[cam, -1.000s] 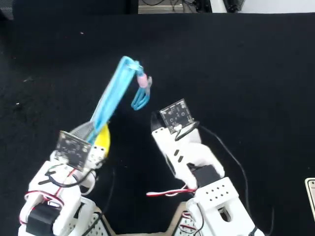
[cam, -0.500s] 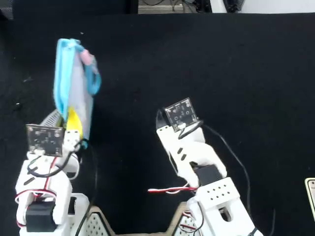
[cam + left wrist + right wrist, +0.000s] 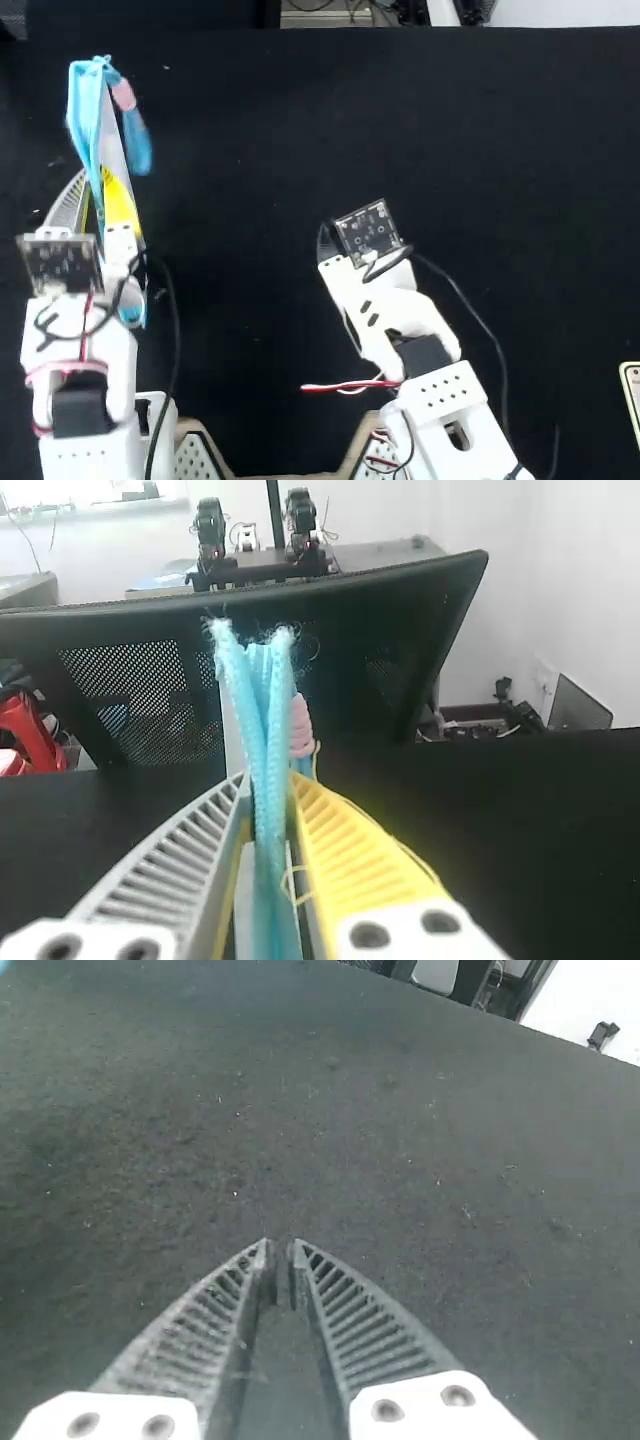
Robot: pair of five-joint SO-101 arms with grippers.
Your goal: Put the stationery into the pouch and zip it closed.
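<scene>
The left claw (image 3: 98, 186) is clenched on the light blue pouch (image 3: 92, 120), its grey finger on one side and its yellow finger on the other, with the fabric pinched edge-on between them. From the grip the pouch runs straight out past the fingertips, and its frayed far end lies well beyond them. In the left wrist view the same claw (image 3: 268, 780) holds the pouch (image 3: 255, 700) raised, so that its far end shows against a black mesh chair back (image 3: 130, 680) beyond the table. A pink tab (image 3: 122, 95) sits near that far end on the yellow finger's side, and a blue loop (image 3: 138, 152) hangs from it back toward the claw. The right claw (image 3: 280, 1250) is closed on nothing, fingertips together, with only the black table (image 3: 400, 1110) under and ahead of it. It stands well apart from the pouch.
</scene>
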